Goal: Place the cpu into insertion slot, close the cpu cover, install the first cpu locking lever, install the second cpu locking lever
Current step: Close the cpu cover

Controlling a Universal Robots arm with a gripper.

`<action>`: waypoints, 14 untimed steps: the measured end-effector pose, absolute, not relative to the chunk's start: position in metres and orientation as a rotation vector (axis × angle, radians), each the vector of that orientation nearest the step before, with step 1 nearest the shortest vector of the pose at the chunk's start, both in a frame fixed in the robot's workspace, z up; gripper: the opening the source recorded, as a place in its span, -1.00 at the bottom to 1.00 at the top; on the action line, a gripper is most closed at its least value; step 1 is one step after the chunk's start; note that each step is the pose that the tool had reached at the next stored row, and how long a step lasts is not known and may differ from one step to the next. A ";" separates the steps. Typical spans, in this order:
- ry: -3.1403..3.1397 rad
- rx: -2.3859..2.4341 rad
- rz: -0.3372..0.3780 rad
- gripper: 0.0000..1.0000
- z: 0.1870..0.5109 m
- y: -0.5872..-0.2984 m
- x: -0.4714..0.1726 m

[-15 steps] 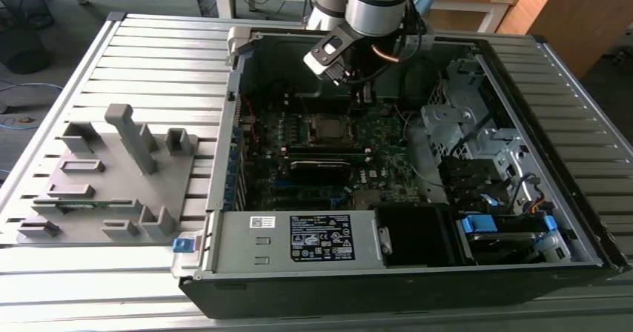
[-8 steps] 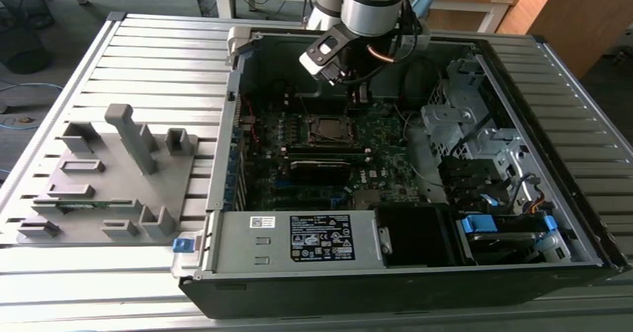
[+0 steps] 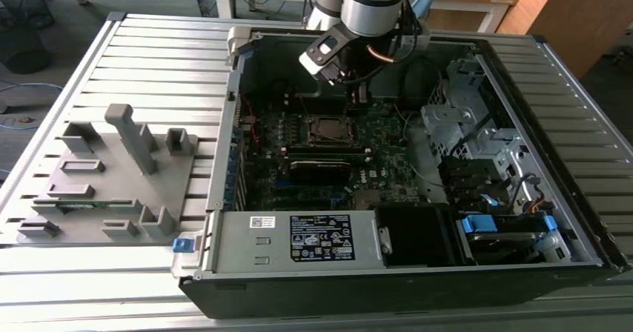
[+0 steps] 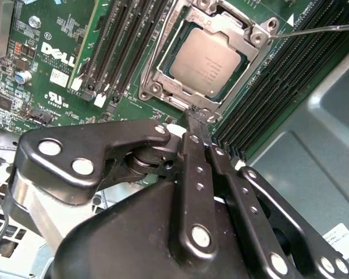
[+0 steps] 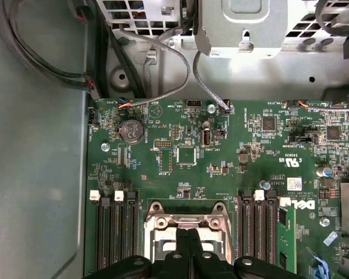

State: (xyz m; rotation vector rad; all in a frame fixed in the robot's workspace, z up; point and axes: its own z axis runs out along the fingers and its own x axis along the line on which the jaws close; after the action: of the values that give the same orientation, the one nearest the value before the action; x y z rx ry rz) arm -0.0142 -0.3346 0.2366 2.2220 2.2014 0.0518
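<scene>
The cpu (image 4: 206, 61) lies flat in the insertion slot (image 3: 327, 128), its dull grey top showing through the window of the cpu cover (image 4: 163, 70). The silvery cover frame lies down around the chip. A thin metal lever rod (image 4: 320, 28) sticks out from one corner of the socket, over the memory slots. My gripper (image 4: 196, 116) hangs just above the socket's rim with both black fingers pressed together and nothing seen between them. In the first wrist view the fingertips (image 5: 181, 237) overlap the near edge of the insertion slot (image 5: 186, 221). In the exterior view my gripper (image 3: 354, 95) is inside the open case, behind the socket.
Black memory slots (image 4: 122, 52) flank the socket on both sides. A metal drive cage (image 5: 250, 29) and loose cables (image 5: 163, 64) sit beyond the board. The power supply (image 3: 296, 239) fills the case's near side. A grey fixture (image 3: 109, 176) stands on the table at the exterior view's left.
</scene>
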 end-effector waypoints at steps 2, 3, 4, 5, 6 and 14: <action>2.204 2.224 0.046 -0.79 0.237 -0.335 -0.014; 2.204 2.225 0.046 -0.79 0.237 -0.335 -0.014; 2.204 2.225 0.045 -0.79 0.237 -0.335 -0.014; 2.204 2.225 0.045 -0.79 0.237 -0.335 -0.014; 2.204 2.225 0.045 -0.79 0.237 -0.335 -0.014; 2.205 2.226 0.044 -0.79 0.236 -0.335 -0.014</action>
State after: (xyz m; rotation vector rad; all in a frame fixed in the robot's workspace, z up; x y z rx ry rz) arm -0.0143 -0.3346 0.2365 2.2258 2.2051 0.0436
